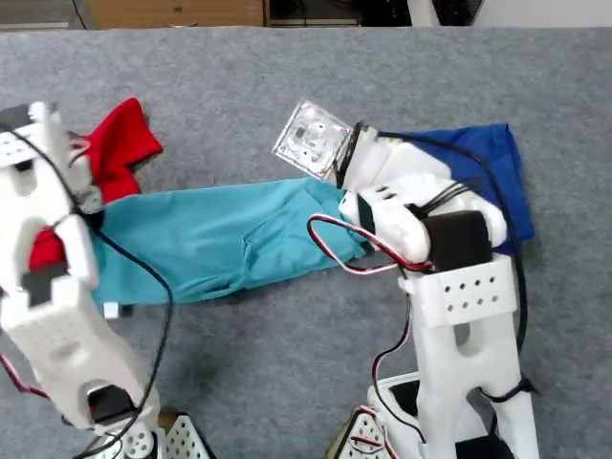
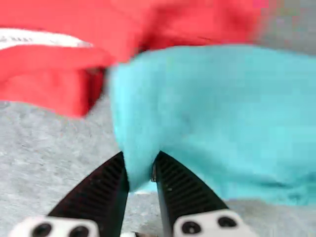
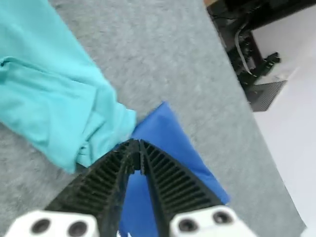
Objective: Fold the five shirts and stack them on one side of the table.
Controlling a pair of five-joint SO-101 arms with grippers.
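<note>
1. Across the middle of the grey table (image 1: 287, 382), the teal shirt (image 1: 220, 244) lies stretched in a long, rumpled band from one arm to the other. This looks like the shirt you are working on, and its fold is not yet made.
2. At the right end, the blue shirt (image 1: 492, 163) lies flat and partly under the right arm, and the teal end reaches its edge. At the left end, the red shirt (image 1: 124, 143) sits bunched against the teal one.
3. Your left gripper (image 2: 139, 157) has its jaws narrowly parted, pinching a tuck of the teal shirt's edge.
4. Your right gripper (image 3: 138, 143) has its jaws drawn together, with the tips where teal meets blue. Whether any cloth is caught there, you cannot tell.
5. The next move likely calls for carrying the pinched end over the shirt's body. Keep the far end pinned so the cloth doubles rather than drags.
6. The high view gives you the whole layout but hides both sets of jaws behind the arms. The wrist views show the jaws, and the left one shows a white label on the red shirt.
</note>
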